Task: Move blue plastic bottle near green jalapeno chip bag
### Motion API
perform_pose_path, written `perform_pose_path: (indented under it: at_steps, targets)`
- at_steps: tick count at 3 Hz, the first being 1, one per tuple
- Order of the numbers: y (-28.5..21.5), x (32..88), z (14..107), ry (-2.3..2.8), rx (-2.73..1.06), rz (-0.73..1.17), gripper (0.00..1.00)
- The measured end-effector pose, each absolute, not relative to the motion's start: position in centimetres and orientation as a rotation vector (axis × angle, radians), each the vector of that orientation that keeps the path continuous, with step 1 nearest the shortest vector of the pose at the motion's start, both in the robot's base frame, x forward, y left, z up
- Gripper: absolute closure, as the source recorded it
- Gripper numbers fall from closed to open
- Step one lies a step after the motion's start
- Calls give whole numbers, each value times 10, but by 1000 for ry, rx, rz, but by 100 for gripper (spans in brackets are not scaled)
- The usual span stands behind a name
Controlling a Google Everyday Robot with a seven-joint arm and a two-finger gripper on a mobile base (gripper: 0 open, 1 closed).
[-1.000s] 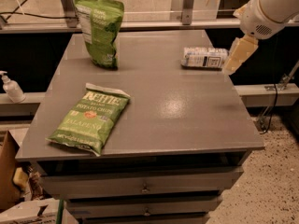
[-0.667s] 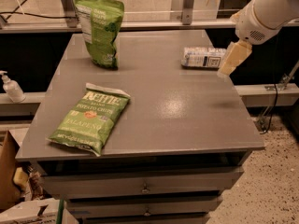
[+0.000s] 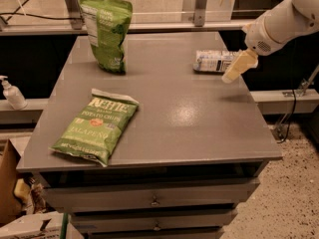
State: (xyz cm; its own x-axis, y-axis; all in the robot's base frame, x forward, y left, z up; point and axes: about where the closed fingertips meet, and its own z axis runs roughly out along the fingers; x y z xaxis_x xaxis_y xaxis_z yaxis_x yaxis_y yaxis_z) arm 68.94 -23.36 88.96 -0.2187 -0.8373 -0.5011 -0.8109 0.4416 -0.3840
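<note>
Grey table (image 3: 199, 128) over closed drawers (image 3: 154, 199); small clear bluish plastic bottle (image 3: 213, 61) lies on its side at the far right, long axis left-right, cap end unclear; cream-coloured tool (image 3: 238, 66) hangs at its right end, whether spread or pressed together I cannot tell; light green jalapeno chip bag (image 3: 97, 126) lies flat front left, well apart.

Arm (image 3: 280, 23), white, single: enters from upper right.
Gripper (image 3: 234, 67): pale yellow, angled downward and leftward, hanging at upper right.

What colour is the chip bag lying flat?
The chip bag is light green with white lettering, seen in the camera view. The gripper hangs beside the bottle.
</note>
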Motion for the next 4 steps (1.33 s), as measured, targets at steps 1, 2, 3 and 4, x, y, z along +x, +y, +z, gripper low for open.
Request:
perform_pose_path:
  at_steps: [1, 2, 3, 4]
  targets:
    - [-237, 715, 871, 2031, -1320, -29, 0]
    - [-242, 738, 860, 2028, -1282, -35, 0]
    - [-242, 751, 851, 2037, -1266, -34, 0]
    - [-241, 754, 842, 2086, -1251, 3, 17]
